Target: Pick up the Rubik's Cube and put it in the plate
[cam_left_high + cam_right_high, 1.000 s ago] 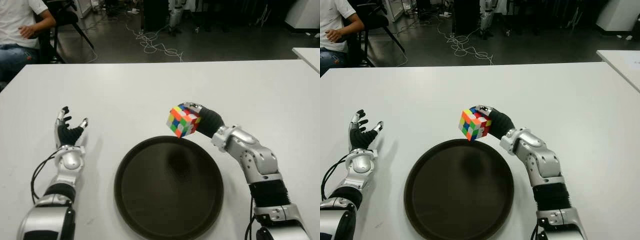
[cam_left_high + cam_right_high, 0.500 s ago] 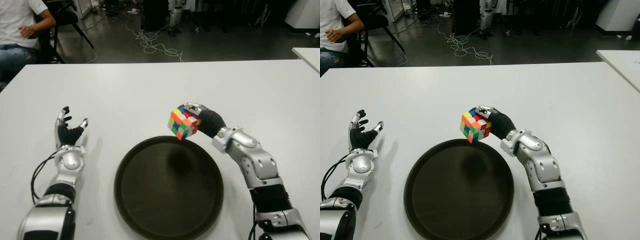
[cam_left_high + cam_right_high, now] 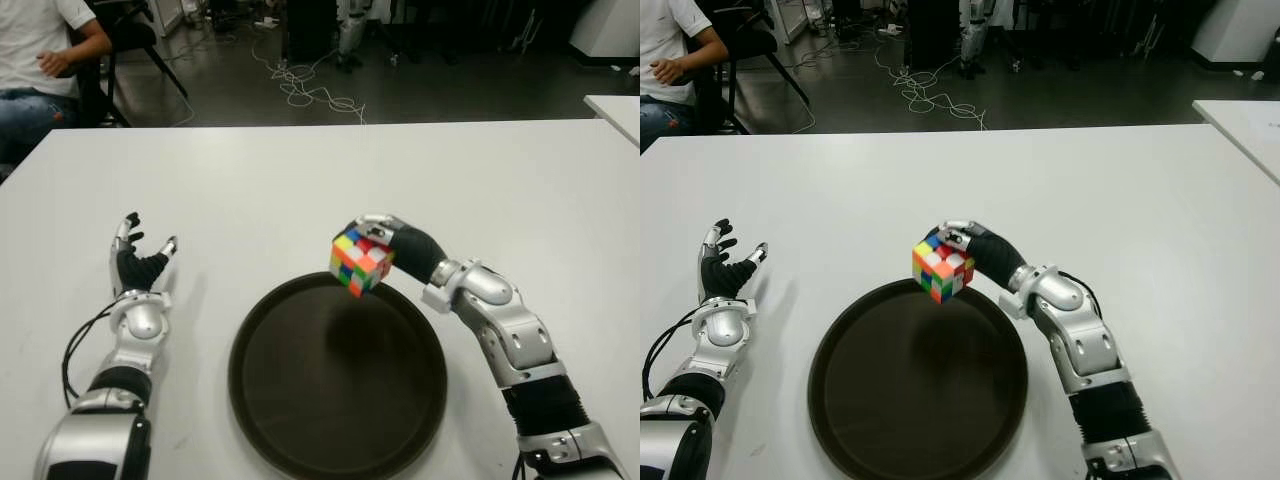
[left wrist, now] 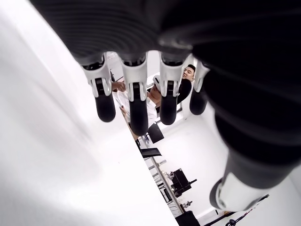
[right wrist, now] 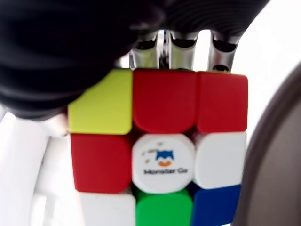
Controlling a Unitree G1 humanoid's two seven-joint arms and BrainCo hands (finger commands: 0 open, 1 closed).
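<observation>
My right hand (image 3: pixel 385 250) is shut on the Rubik's Cube (image 3: pixel 360 262), a multicoloured cube held in the air over the far rim of the dark round plate (image 3: pixel 300 400). The right wrist view fills with the cube (image 5: pixel 160 146), its red, white, yellow, green and blue tiles gripped by my fingers (image 5: pixel 181 47). The plate lies on the white table (image 3: pixel 300 180) in front of me and holds nothing. My left hand (image 3: pixel 135 262) shows on the table's left side, palm sideways with fingers spread, holding nothing.
A seated person (image 3: pixel 45 60) is at the far left beyond the table. Cables (image 3: pixel 300 85) lie on the dark floor behind. Another white table's corner (image 3: pixel 615 105) shows at the far right.
My right hand has carried the cube slightly lower and toward me, so it now hangs over the plate's far rim. The left hand has not moved.
</observation>
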